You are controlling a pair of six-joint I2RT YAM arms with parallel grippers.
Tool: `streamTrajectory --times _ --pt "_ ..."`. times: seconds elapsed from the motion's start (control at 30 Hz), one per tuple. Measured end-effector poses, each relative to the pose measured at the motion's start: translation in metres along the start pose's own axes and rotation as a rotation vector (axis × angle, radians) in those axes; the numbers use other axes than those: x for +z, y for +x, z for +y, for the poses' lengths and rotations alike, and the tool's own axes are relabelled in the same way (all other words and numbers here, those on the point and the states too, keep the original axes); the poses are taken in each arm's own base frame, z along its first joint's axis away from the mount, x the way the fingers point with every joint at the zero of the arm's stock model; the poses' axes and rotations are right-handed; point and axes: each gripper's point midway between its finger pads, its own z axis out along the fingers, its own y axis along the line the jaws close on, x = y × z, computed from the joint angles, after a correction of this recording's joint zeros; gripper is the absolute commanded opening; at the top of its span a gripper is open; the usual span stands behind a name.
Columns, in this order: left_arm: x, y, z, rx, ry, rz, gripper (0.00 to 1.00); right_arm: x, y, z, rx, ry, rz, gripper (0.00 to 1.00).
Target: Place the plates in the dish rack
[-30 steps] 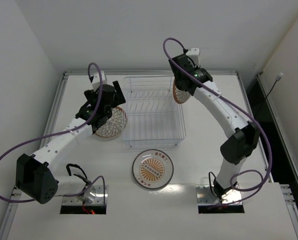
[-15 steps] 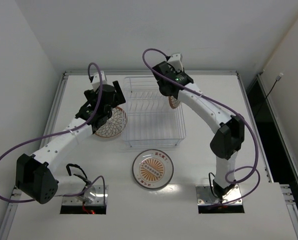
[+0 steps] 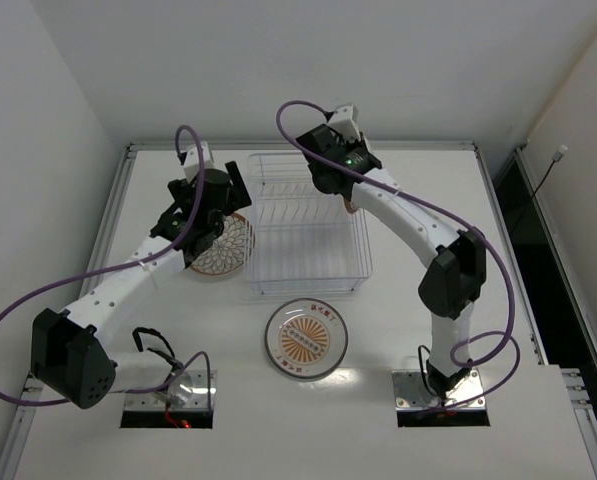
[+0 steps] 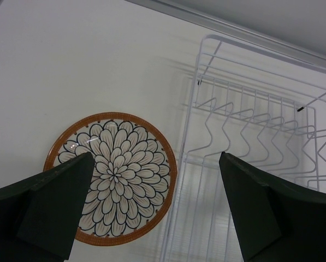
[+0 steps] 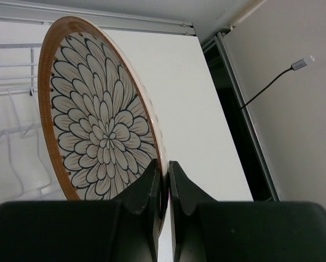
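My right gripper (image 5: 164, 173) is shut on the rim of a brown-rimmed petal plate (image 5: 100, 131), held on edge over the right side of the wire dish rack (image 3: 308, 225); only a sliver of this plate (image 3: 349, 207) shows from the top. My left gripper (image 4: 154, 207) is open and empty, hovering above a second brown-rimmed petal plate (image 4: 112, 177) that lies flat on the table left of the rack (image 4: 250, 147); from the top this plate (image 3: 228, 248) is partly under the arm. The white-rimmed orange sunburst plate (image 3: 306, 339) lies flat in front of the rack.
The rack's slotted dividers (image 4: 244, 128) hold no plates. A metal rail (image 3: 298, 147) runs along the table's far edge. White walls stand close at left and back. A dark gap with a cable (image 5: 272, 84) lies past the table's right edge.
My right arm has swung slightly left, carrying its plate from beside the rack's right rear corner to over the rack's right side. The left arm has not moved.
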Motion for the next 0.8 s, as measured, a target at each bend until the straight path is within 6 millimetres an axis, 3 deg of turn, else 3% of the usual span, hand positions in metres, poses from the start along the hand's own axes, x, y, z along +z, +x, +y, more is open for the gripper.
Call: streamTrajectory --times 0.23,0.43,0.47,0.57,0.67,0.77,0.8 --pt "-0.001 -0.002 0.000 -0.003 0.002 -0.004 1.00 -0.001 0.007 0.023 -0.059 0.001 -0.014 0.03" --pt "-0.002 -0.003 0.000 -0.005 0.003 -0.006 1.00 -0.007 0.010 0.028 -0.098 0.037 -0.032 0.03" --pt "-0.002 -0.003 0.000 -0.005 0.003 -0.006 1.00 -0.007 0.011 0.028 -0.101 0.041 -0.033 0.04" --pt "-0.002 -0.003 0.000 -0.005 0.003 -0.006 1.00 -0.007 0.011 0.028 -0.093 0.043 -0.036 0.20" --pt "-0.002 -0.003 0.000 -0.005 0.003 -0.006 1.00 -0.007 0.010 0.030 -0.080 0.040 -0.038 0.23" --pt "-0.002 -0.003 0.000 -0.005 0.003 -0.006 1.00 -0.007 0.011 0.032 -0.066 0.031 -0.035 0.09" --pt "-0.002 -0.003 0.000 -0.005 0.003 -0.006 1.00 -0.008 0.012 0.033 -0.066 0.027 -0.033 0.00"
